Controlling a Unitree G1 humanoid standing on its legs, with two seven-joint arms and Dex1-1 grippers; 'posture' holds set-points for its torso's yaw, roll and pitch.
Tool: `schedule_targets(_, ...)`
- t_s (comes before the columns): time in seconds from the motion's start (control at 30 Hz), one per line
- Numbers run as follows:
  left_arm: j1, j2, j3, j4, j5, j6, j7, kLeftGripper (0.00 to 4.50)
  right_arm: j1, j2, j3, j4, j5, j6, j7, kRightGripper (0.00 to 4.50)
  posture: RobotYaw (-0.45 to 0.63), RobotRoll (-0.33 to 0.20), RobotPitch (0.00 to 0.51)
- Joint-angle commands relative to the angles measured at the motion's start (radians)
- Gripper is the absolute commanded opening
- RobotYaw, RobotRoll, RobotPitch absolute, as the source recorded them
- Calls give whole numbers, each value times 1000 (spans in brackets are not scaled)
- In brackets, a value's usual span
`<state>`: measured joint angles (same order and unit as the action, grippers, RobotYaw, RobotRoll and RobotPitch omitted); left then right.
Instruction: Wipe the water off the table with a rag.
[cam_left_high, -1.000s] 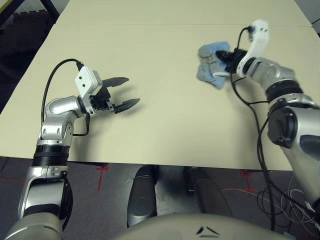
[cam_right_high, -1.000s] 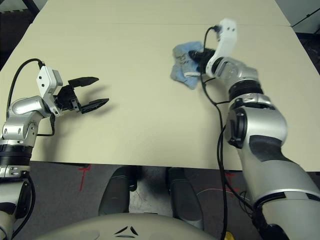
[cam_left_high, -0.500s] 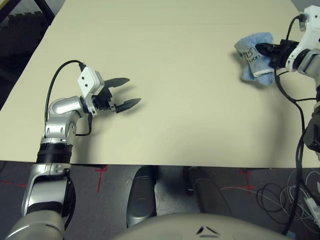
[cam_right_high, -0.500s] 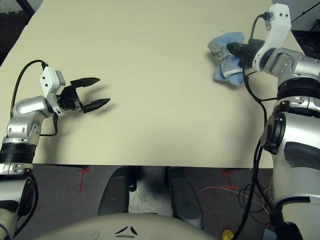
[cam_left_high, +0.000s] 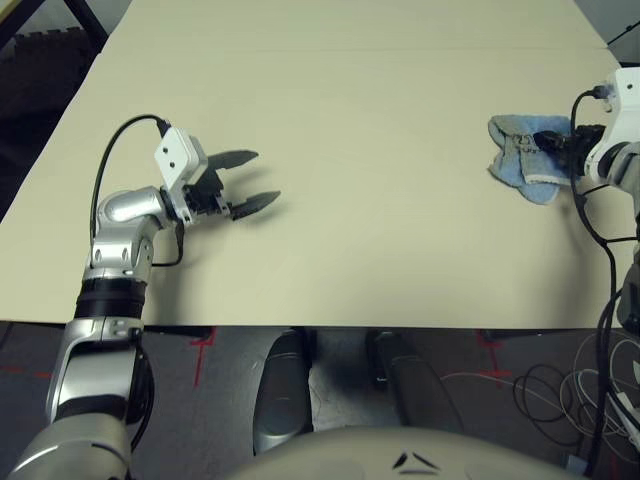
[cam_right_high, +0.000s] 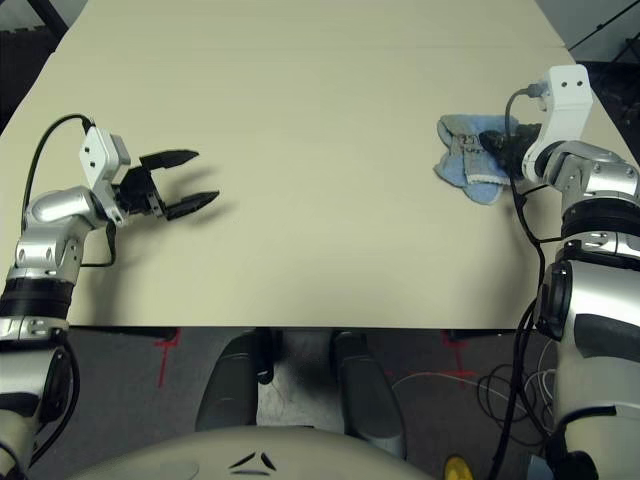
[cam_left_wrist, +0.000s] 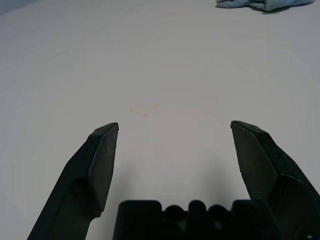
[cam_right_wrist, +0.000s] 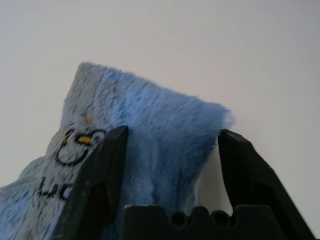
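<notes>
Table: we found the pale cream table (cam_left_high: 380, 150) broad and largely bare, with the rag near its right edge and the left arm idle over its left side.
Rag: the light blue rag (cam_right_high: 468, 160) lay bunched on the tabletop, its printed mark facing up in the right wrist view, directly at the tip of the right gripper (cam_right_high: 497, 143).
Right gripper: its two black fingers stood apart on either side of the rag's fold, the cloth between them; we judged them open around it, not pinching.
Left gripper: the left gripper (cam_left_high: 245, 181) was spread wide and held nothing, low over bare table.
Water: we noted a few faint yellow-orange droplets (cam_left_wrist: 142, 110) just ahead of the left fingertips, well apart from the rag.
Risk, reach: in our judgement the rag sat far across the table from the water, so a sweep might fall short.
Risk, grip: unclamped fingers might slide off and leave the cloth behind.
Risk, smear: a bunched rag may smear rather than absorb.
</notes>
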<state>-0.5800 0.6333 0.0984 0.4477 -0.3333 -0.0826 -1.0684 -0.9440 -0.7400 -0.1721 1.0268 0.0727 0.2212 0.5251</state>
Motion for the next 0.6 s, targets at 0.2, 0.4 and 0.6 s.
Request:
schedule_targets(0.2,-152,2,118,275,89,-60,377,4500,-37,-28,-123,26,69,-277,-76,4465,116,0,199)
schedule_targets(0.4,-238,45,217,465,91,-123,582,4500,-34,-19,-209,52,152,-359,-61,4465,132,0,181)
schedule_targets(0.6,-248,75,223,552,123,-174,649,4500,-1,-20,-242,77,181,-422,-61,4465,150,0,166)
